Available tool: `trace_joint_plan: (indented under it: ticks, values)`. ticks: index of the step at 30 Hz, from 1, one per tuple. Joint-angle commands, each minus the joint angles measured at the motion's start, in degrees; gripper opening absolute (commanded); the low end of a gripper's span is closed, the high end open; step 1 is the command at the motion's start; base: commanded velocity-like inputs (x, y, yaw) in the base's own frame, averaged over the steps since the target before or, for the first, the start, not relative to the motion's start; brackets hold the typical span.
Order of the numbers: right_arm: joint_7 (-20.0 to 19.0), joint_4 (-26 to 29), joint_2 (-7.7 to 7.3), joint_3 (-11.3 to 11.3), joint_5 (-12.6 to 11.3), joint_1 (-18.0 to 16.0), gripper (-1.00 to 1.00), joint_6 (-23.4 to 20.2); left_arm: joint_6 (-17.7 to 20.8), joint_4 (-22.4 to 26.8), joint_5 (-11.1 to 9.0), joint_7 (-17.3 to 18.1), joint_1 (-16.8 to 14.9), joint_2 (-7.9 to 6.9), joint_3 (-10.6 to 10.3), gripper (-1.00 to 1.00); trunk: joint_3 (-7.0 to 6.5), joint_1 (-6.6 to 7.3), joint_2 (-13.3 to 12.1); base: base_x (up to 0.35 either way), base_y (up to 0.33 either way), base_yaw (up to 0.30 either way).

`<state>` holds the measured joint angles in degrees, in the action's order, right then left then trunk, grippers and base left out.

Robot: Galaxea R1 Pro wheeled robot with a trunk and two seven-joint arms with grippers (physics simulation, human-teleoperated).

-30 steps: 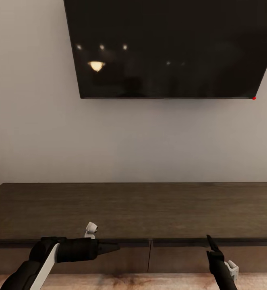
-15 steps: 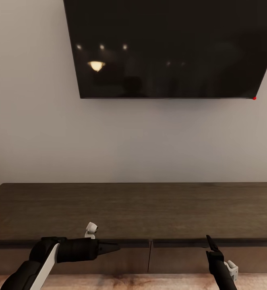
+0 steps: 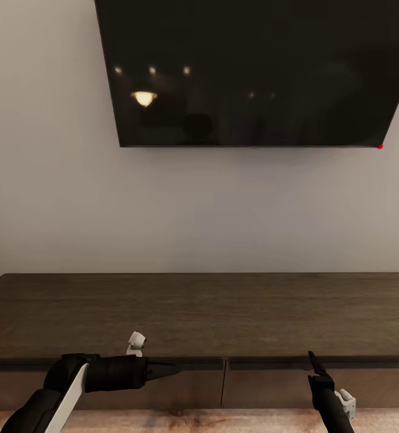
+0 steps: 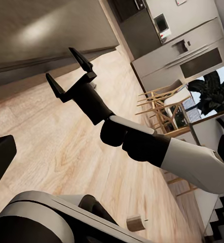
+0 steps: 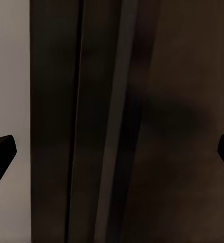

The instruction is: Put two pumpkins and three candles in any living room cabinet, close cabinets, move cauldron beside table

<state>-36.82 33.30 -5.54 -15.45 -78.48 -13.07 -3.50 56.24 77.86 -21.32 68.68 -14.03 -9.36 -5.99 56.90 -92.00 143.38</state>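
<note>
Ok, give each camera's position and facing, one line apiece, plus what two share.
Head view: on the head, facing the TV above the cabinet; left tool and right tool show low.
Left wrist view: on the left arm, looking over the wood floor toward the kitchen; the right arm shows.
Right wrist view: on the right arm, close against the cabinet; its fingertips show.
Shared: the right tool, in head and left wrist views.

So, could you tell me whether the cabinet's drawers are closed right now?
Closed, as far as shown: both drawer fronts of the cabinet sit flush under its top, no pale interior visible.
</note>
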Motion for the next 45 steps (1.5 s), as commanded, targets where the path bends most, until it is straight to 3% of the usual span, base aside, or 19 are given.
trace_joint_plan:
  ticks: [1, 45]
  values:
    - [-0.2, 0.0, -0.04, 0.0, -0.6, 0.0, 1.0, -0.4, 0.4, 0.0, -0.2, 0.0, 0.0, -0.04, -0.1, 1.0, 0.05, 0.01, 0.0, 0.0, 0.0, 0.0]
    - [0.1, 0.2, -0.3, 0.0, -0.5, 0.0, 1.0, -2.8, 0.4, 0.0, -0.2, 0.0, 0.0, 0.0, -0.9, 1.0, 0.05, 0.01, 0.0, 0.0, 0.0, 0.0]
